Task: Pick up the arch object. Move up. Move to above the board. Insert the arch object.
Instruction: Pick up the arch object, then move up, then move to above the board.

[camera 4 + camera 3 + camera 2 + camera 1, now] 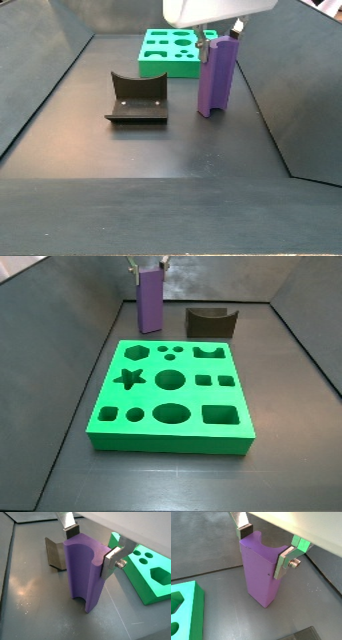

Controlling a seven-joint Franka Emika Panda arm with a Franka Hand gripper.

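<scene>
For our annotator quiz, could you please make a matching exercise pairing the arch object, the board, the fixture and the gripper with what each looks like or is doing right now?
Things:
1. arch object
2. board
3. fixture
4. gripper

Descriptions:
A. bright green slab with shaped cut-outs
B. dark bracket standing alone on the floor
C. silver fingers either side of the purple block's top
D. tall purple block standing upright on the floor

Pairs: 1-D, 2-A, 3-B, 4-C
</scene>
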